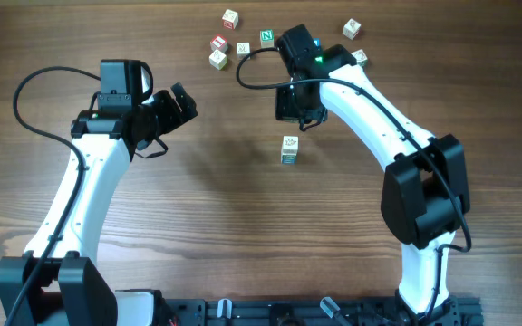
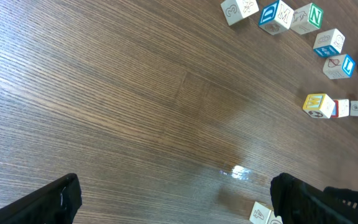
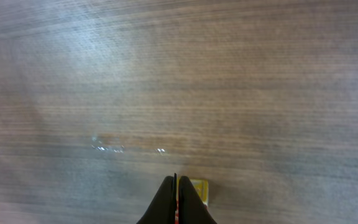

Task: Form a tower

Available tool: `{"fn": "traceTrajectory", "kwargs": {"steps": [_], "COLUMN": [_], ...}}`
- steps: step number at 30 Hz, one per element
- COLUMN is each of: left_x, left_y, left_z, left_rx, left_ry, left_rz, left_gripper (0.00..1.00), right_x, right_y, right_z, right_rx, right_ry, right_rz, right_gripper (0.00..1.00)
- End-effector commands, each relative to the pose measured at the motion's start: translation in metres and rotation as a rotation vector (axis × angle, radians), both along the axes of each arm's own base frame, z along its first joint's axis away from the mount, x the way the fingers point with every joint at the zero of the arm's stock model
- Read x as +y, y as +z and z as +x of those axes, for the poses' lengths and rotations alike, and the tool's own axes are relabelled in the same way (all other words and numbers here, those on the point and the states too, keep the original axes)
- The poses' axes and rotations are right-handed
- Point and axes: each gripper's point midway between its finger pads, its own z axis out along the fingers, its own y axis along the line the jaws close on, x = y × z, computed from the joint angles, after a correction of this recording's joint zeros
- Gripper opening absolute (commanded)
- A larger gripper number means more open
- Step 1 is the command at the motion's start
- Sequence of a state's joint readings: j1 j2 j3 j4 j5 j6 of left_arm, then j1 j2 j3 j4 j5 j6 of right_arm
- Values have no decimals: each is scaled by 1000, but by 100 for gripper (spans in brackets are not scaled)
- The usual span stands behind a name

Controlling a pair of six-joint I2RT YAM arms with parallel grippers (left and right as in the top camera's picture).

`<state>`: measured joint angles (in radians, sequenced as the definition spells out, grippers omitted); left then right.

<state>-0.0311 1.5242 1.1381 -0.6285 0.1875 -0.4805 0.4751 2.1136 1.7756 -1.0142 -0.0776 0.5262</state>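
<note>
The tower point(image 1: 289, 150) stands mid-table in the overhead view, a narrow column with a pale top face and a teal face low down. My right gripper point(image 1: 307, 124) hangs just behind it and slightly to its right, apart from it. In the right wrist view the right gripper point(image 3: 176, 182) is shut with nothing between its fingers. A yellow-edged cube point(image 3: 201, 190) shows right behind the tips; whether it is the tower I cannot tell. My left gripper point(image 1: 171, 106) is far to the left, and the left gripper point(image 2: 176, 204) stands wide open over bare wood.
Several loose letter cubes lie at the back: a red-topped one point(image 1: 218, 42), a green N point(image 1: 267, 37) and a pale one point(image 1: 352, 29). More loose cubes point(image 2: 306, 17) fill the left wrist view's upper right. One pale cube point(image 2: 259, 214) sits beside the right finger.
</note>
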Motion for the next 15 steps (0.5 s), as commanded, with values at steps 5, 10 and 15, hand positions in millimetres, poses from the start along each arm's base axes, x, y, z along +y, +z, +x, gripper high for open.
{"fn": "traceTrajectory", "kwargs": {"steps": [5,10,15], "left_x": [1,1,1], "left_y": [-1,-1,-1], "left_z": [-1,-1,-1], "left_rx": [0,0,0], "left_ry": [3,3,3], "left_rz": [6,6,6], "left_gripper": [100,100,100], "right_x": [5,3,5], "right_y": [-7,-7,-7], "right_z": [-10,-16,-19], "right_rx": [54,80,92], "right_ry": [38,38,42], "right_rz": [27,22,36], "right_gripper": [5,5,5]}}
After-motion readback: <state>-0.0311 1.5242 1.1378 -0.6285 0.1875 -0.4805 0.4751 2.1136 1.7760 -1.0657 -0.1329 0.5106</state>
